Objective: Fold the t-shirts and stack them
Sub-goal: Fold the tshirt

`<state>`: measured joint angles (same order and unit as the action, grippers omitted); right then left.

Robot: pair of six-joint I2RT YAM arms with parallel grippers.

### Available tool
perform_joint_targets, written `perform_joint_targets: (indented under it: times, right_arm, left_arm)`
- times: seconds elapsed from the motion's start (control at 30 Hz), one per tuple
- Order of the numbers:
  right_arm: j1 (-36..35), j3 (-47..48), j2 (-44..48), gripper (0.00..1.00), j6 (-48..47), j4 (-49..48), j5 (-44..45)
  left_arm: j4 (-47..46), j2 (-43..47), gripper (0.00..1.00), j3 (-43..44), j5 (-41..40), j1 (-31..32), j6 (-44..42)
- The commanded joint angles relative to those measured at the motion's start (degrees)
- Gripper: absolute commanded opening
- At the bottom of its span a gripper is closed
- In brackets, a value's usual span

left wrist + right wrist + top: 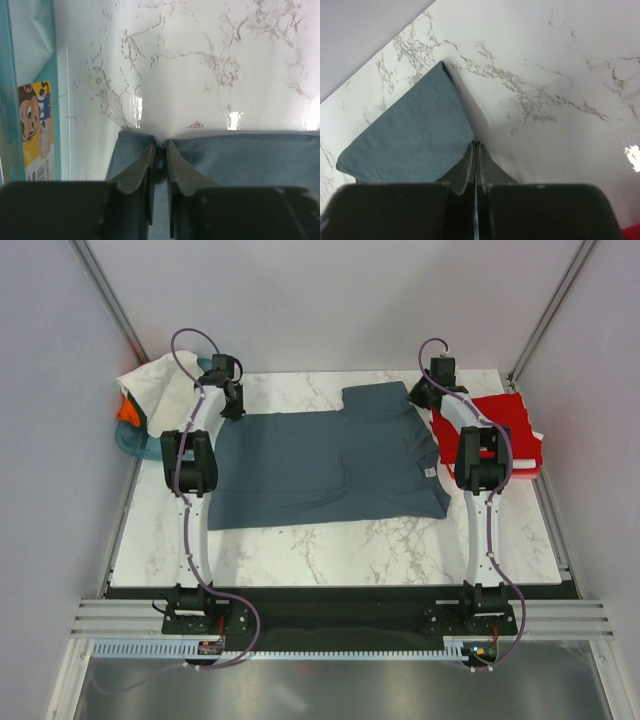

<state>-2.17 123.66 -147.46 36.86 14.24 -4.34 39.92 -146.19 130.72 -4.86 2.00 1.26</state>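
Pincer L (160,146), pincer R (476,145) gripping blue-grey tee (320,465).

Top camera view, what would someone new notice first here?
A slate blue-grey t-shirt lies spread across the middle of the marble table, with the left claw and right claw each pinching its far edge. A folded red t-shirt sits at the far right, and a teal basket with white cloth at the far left.
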Motion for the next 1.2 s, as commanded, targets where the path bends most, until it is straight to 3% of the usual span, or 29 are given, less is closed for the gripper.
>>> perform_joint_targets:
  times: [0.0,0.17,0.43,0.97,1.17]
  right_arm:
    - [0.33,-0.43,4.55,0.0,0.23,-0.27,0.03]
    - [0.42,0.09,4.37,0.0,0.05,-0.35,0.12]
    - [0.51,-0.43,6.47,0.0,-0.47,0.09,-0.67]
    - [0.33,-8.95,15.53,0.0,-3.02,0.09,-3.83]
    - [0.42,-12.73,19.66,0.0,-3.81,0.0,-3.66]
  left_arm:
    - [9.3,-4.63,0.16,-0.55,3.63,0.2,0.94]
    - [8.77,-4.98,0.02,3.31,0.22,0.2,1.64]
    - [6.93,-1.82,0.02,3.76,-9.63,0.2,3.31]
    - [-3.44,8.55,0.02,-4.59,-8.58,2.04,4.63]
    - [-9.94,13.47,0.02,-11.52,-9.2,3.1,4.46]
